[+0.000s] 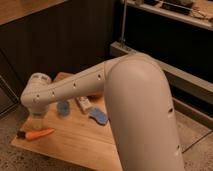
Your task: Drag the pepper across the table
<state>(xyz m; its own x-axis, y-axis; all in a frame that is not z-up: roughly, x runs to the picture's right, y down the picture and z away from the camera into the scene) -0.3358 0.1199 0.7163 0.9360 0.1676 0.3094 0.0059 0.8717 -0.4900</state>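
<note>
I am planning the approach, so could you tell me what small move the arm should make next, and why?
Probably lower the gripper toward the orange pepper, because it hangs just above it near the table edge and does not yet appear to touch it. Contact has to come before any drag.

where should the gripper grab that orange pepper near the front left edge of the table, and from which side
Best guess: take the pepper around its thick middle, coming straight down from above. It lies flat and lengthwise on the table, dark stem end left, tapered tip right, so fingers should close across its narrow width. The gripper sits just above and behind it, mostly hidden by the arm's wrist.
</note>
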